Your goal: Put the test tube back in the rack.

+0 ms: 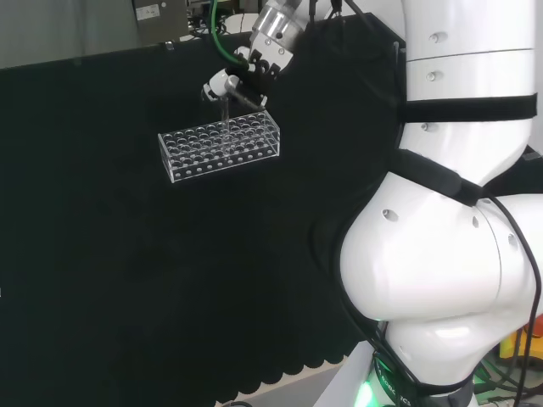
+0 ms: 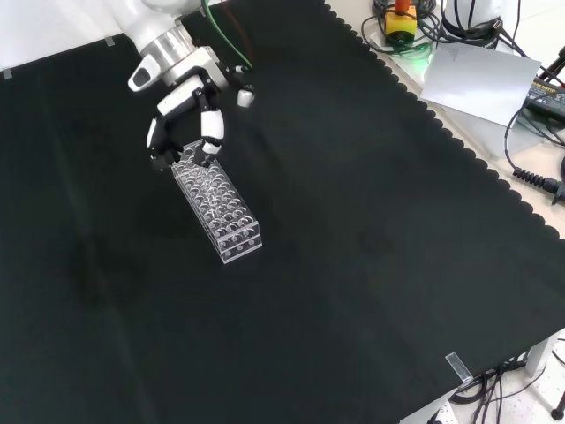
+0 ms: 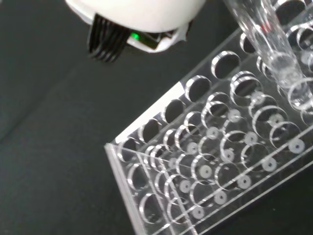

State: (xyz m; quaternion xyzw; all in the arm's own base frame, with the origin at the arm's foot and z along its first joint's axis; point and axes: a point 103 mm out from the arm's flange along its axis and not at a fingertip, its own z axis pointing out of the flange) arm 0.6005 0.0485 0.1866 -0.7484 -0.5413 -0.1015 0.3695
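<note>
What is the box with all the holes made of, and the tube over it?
The rack looks like clear, glossy plastic, perhaps acrylic: you see through it, and its edges shine. The test tube is clear too, glass or plastic; I cannot tell which.

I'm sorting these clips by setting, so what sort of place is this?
Most likely a robotics lab set up as a mock chemistry bench. A clear test tube rack stands on a black-draped bench, the robot's hand holds a test tube over it, and loose cables lie past the cloth's edge.
</note>
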